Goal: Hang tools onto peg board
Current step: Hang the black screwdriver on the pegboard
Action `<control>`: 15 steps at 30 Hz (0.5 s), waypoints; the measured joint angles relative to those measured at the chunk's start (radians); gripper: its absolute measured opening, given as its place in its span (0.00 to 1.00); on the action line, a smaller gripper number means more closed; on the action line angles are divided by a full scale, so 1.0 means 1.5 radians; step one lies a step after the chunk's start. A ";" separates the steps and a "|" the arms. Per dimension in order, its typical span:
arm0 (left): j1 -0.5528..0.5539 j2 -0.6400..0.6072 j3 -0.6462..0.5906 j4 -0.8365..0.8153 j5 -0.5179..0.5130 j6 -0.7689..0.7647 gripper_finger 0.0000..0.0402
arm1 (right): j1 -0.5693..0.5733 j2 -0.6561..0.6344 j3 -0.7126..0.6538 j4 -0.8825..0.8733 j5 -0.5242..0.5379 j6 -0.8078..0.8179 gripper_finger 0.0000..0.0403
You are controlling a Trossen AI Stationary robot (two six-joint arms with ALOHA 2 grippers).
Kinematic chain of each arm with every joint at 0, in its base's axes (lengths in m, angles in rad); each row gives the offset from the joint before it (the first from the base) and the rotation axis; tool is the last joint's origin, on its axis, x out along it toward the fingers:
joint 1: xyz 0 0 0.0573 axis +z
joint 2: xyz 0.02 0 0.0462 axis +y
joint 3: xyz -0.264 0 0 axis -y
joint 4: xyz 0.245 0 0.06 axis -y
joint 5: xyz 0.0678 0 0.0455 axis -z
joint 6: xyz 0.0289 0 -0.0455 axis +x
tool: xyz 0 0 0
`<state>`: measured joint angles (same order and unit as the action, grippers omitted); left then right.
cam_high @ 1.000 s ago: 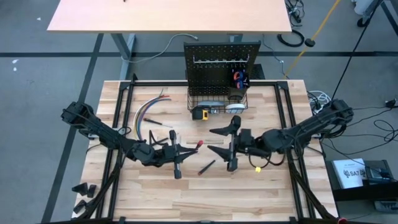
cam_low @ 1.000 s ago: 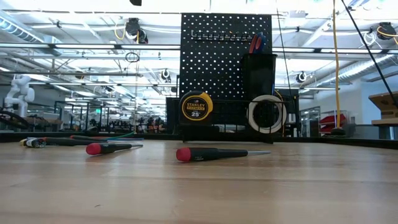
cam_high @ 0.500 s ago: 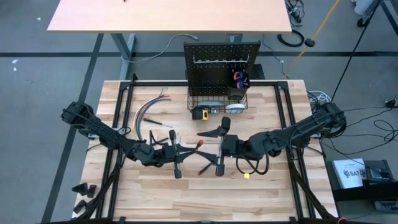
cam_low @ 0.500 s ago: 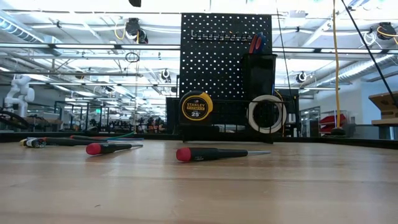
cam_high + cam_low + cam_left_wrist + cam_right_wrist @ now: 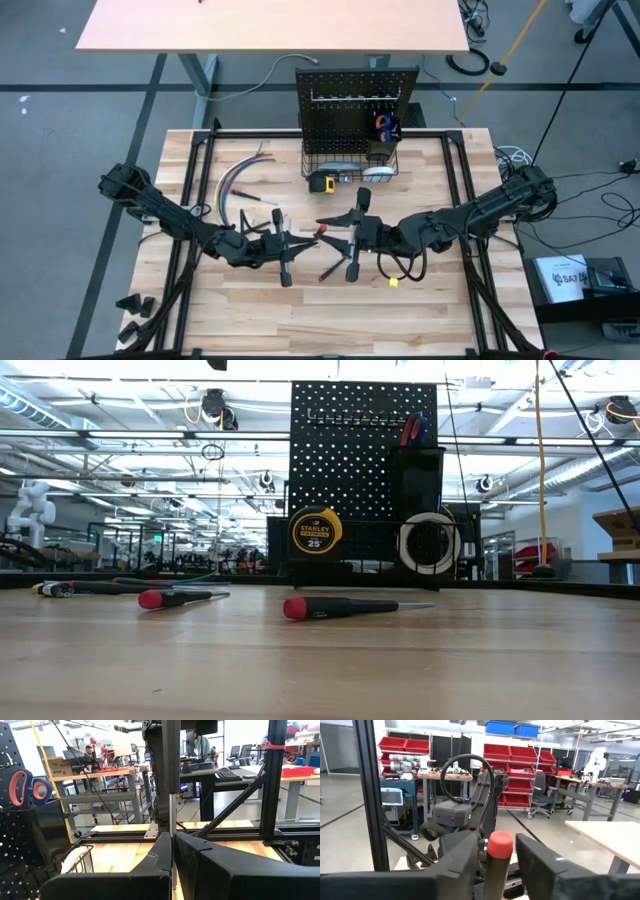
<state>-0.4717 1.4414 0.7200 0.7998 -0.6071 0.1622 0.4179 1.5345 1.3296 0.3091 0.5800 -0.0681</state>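
High view: I count the peg board [image 5: 357,105] upright at the table's far edge, the tape measure [image 5: 321,182] just in front of it, and the left gripper [image 5: 283,246] mid-table.

Low view: I list two red-capped screwdrivers [image 5: 345,606] lying flat on the tabletop [image 5: 320,670].

Left wrist view: I see the left fingers [image 5: 161,865] pressed together, holding a screwdriver by its shaft.

Right wrist view: I see the right gripper [image 5: 495,857] with its fingers either side of a red-capped screwdriver handle [image 5: 499,851]; I cannot tell if they pinch it.
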 joint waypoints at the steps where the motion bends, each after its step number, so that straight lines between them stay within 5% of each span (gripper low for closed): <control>1: 0.000 0.000 0.000 0.000 0.000 0.000 0.01 | 0.000 0.000 0.000 0.000 0.000 0.000 0.28; 6: 0.000 0.000 0.000 -0.001 0.000 0.001 0.02 | 0.001 0.000 0.000 0.000 -0.001 -0.011 0.11; 15: -0.002 -0.003 0.000 -0.043 -0.031 0.025 0.32 | -0.021 -0.035 0.000 -0.042 -0.004 0.057 0.11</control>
<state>-0.4746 1.4367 0.7197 0.7347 -0.6529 0.2000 0.3860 1.4813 1.3291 0.2463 0.5745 0.0182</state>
